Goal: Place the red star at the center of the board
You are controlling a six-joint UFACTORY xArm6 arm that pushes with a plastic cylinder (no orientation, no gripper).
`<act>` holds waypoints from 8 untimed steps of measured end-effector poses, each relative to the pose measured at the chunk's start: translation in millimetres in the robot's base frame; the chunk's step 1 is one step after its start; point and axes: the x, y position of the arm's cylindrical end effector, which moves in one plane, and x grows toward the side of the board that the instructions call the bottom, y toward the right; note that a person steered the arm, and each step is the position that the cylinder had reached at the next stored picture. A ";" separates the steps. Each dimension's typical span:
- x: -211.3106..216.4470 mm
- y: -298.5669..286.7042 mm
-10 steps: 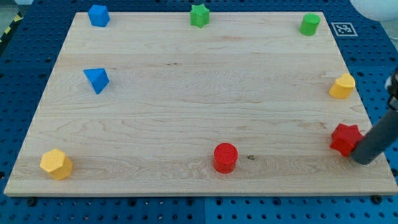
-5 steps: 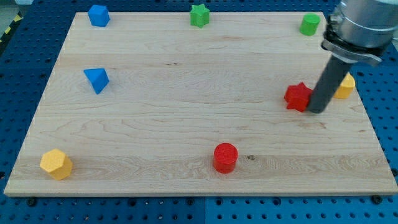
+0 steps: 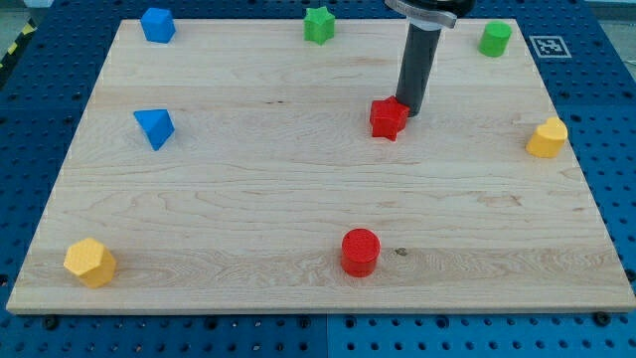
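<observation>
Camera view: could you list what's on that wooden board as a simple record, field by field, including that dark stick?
tip: my tip touches the red star's upper right side
red star: right of and above board centre
red cylinder: near the bottom edge
green star: top edge
green cylinder: top right
blue blocks: top left; left
yellow blocks: right edge; bottom left
board: wood
</observation>
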 end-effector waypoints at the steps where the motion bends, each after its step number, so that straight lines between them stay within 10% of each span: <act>1: 10.2 -0.2; 8: 53.9 -38.0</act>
